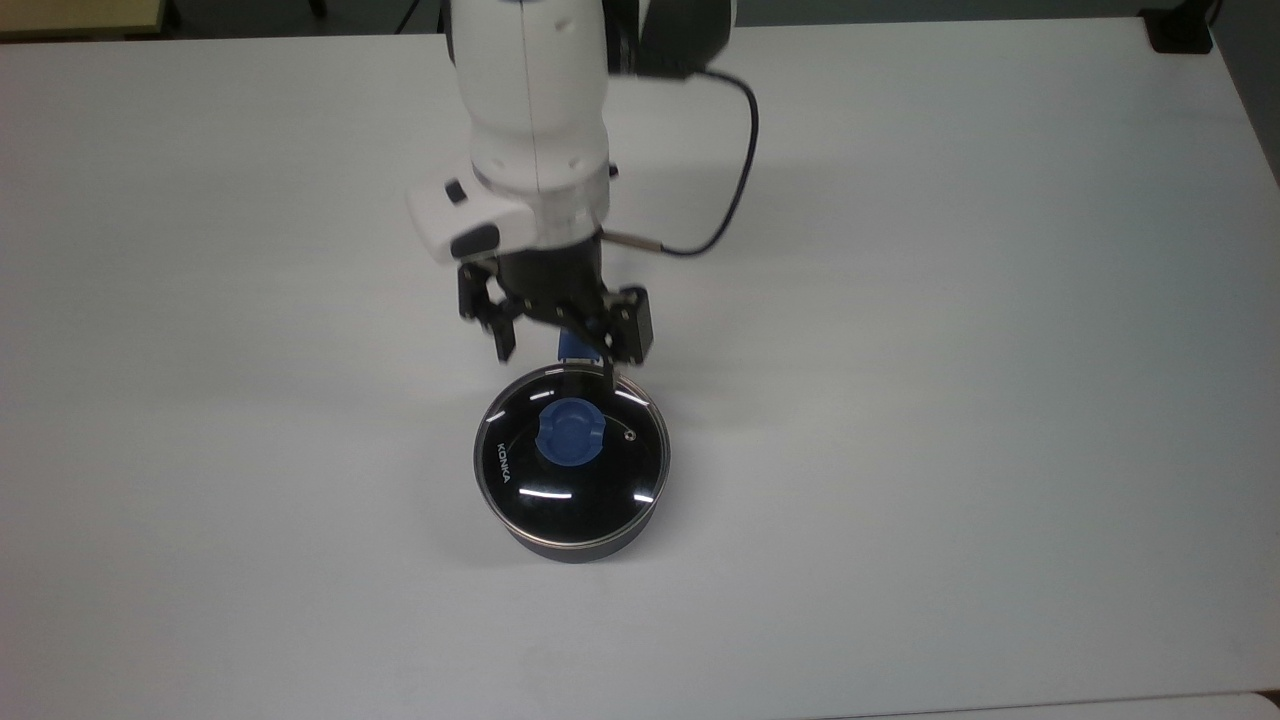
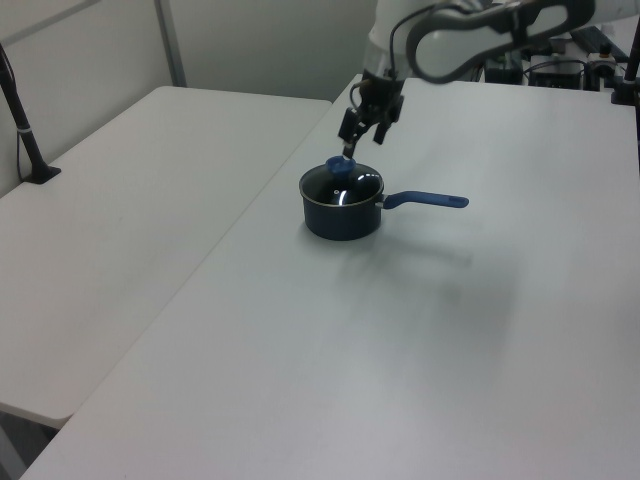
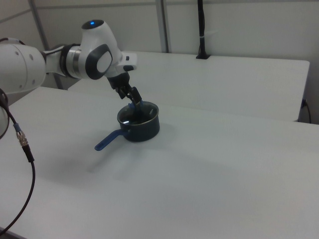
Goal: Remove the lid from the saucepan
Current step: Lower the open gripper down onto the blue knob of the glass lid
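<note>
One saucepan (image 1: 572, 535) sits in the middle of the top view, on a white table (image 1: 950, 400), and the lid (image 1: 571, 455) is on it. The gripper (image 1: 557, 365) hangs just above the lid's upper edge, with its two fingers spread wide and nothing between them. It is not over the blue knob (image 1: 570, 434) yet. If it goes down from here, a finger could hit the glass or the metal rim and push the whole pot along the table. If it pinches only the side of the knob, the lid could slip out and drop. The top view shows the gap between the fingers and the white letters on the glass. The left view shows the long blue handle (image 2: 425, 200) pointing to the left view's right, and the gripper (image 2: 349, 152) looks close above the knob there.
</note>
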